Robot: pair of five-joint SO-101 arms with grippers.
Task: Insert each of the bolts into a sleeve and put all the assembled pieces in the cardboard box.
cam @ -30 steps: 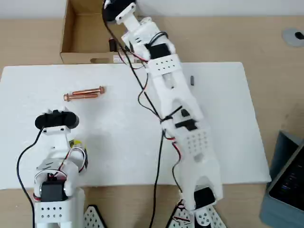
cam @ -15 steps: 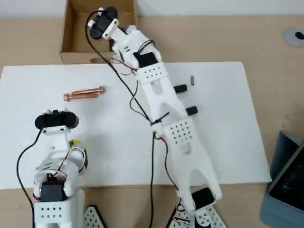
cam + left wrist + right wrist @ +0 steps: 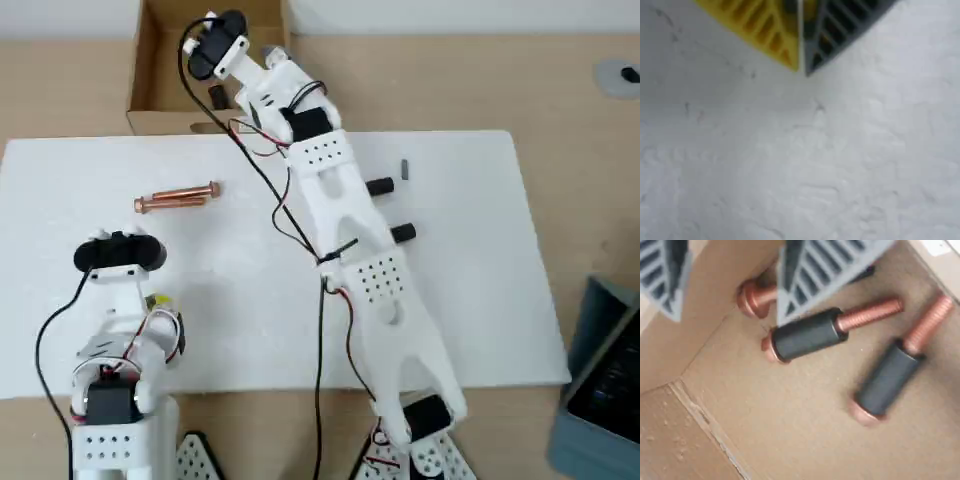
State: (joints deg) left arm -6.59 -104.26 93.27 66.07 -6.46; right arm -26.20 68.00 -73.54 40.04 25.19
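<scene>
Left pincer (image 3: 801, 67) is hanging clenched just above the white surface (image 3: 230, 300), near left. Two bare bolts (image 3: 178, 196) are lying side by side farther back. Right pincer (image 3: 727, 315) is hovering released over the cardboard box (image 3: 150, 60), far left, where assembled pieces (image 3: 807, 335) are lying on the floor. Two loose sleeves (image 3: 380, 186) are sitting right of that arm.

Assembled pieces (image 3: 807, 335) in cardboard box (image 3: 790, 435); 2 bolts (image 3: 178, 197), 2 sleeves (image 3: 380, 186) on mat (image 3: 250, 320).

the bolts (image 3: 178, 196) are shiny copper-toned metal with threaded shanks; the sleeves (image 3: 807, 333) look matt black and smooth; the cardboard box (image 3: 790, 440) is dull brown paperboard; the white mat (image 3: 815, 165) is rough and pitted
</scene>
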